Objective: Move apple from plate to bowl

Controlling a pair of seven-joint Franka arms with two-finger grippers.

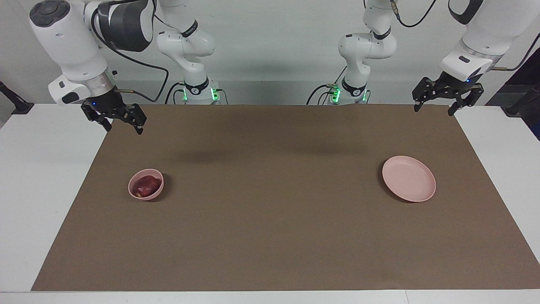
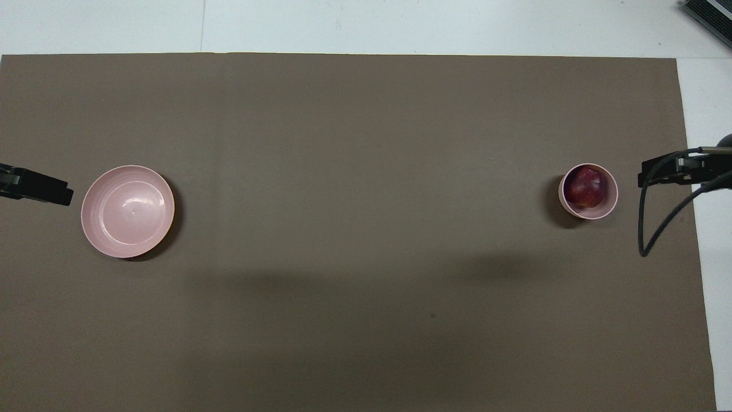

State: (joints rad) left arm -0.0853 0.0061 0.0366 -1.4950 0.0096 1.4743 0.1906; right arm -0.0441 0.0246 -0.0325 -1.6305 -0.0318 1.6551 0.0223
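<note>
The dark red apple (image 1: 146, 186) (image 2: 584, 187) lies inside the small pink bowl (image 1: 147, 196) (image 2: 604, 212), toward the right arm's end of the brown mat. Nothing lies on the flat pink plate (image 1: 408, 178) (image 2: 127, 210) at the left arm's end. My right gripper (image 1: 123, 125) (image 2: 659, 171) hangs open and holds nothing, high in the air over the mat's edge beside the bowl. My left gripper (image 1: 434, 109) (image 2: 35, 189) also stands open with nothing in it, raised over the mat's edge by the plate, waiting.
A brown mat (image 1: 270, 228) covers most of the white table (image 1: 38, 177). A black cable (image 2: 649, 229) loops down from the right wrist beside the bowl.
</note>
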